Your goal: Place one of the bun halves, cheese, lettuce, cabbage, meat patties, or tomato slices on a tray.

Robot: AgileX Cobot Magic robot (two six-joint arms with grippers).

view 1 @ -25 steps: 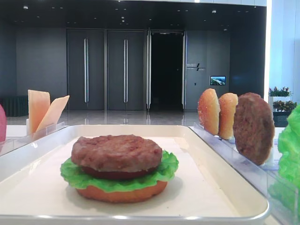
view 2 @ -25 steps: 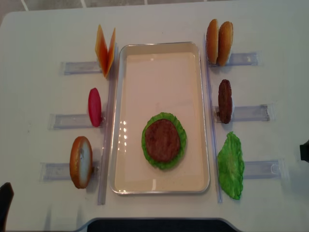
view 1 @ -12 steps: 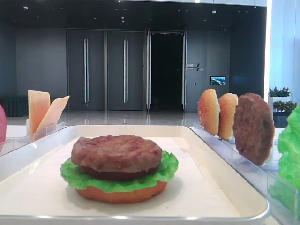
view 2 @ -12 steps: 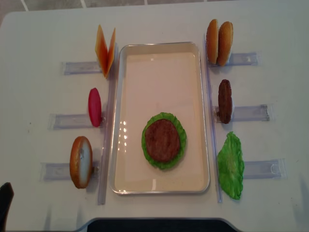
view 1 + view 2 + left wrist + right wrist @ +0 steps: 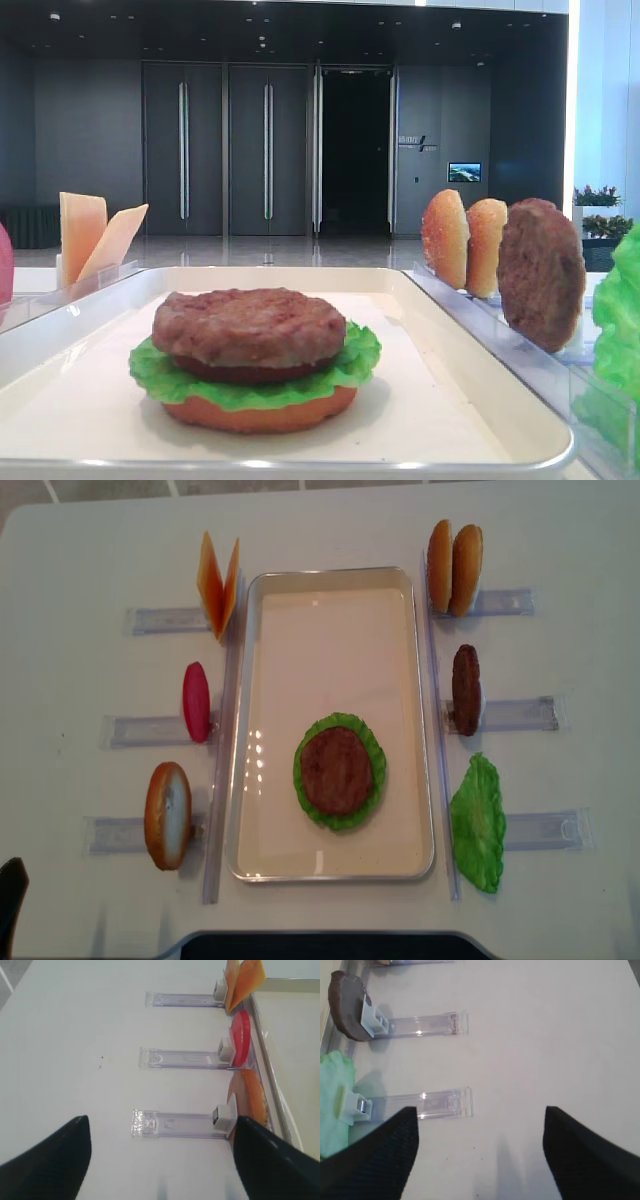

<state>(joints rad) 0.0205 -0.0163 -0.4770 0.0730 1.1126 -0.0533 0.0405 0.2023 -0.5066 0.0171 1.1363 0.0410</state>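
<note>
- Overhead, the white tray (image 5: 331, 590) lies lengthwise in the middle of the table (image 5: 80, 560); toward its near end sits a stack: a bun half (image 5: 260, 412) at the bottom, a lettuce leaf (image 5: 372, 780) over it, a meat patty (image 5: 337, 770) on top
- From the low view a darker layer shows between leaf and patty; what it is cannot be told
- Left of the tray, clear holders (image 5: 140, 729) carry, from far to near, two cheese slices (image 5: 218, 582) leaning apart in a V, a tomato slice (image 5: 196, 701) on edge, and a single bun (image 5: 167, 814) on edge
- Right of the tray stand two buns (image 5: 454, 567) side by side, then a second patty (image 5: 465, 688) upright, then a spare lettuce leaf (image 5: 478, 822) nearest
- Right gripper (image 5: 480, 1155): its two dark fingers stand wide apart with nothing between them, hovering over bare table just beside the holder (image 5: 427, 1105) of the spare leaf; the upright patty shows at the far left of its wrist view
- Left gripper (image 5: 162, 1160): fingers likewise spread wide and empty, above the table beside the near bun's holder (image 5: 172, 1124); only a dark corner of it shows at the overhead view's lower left
</note>
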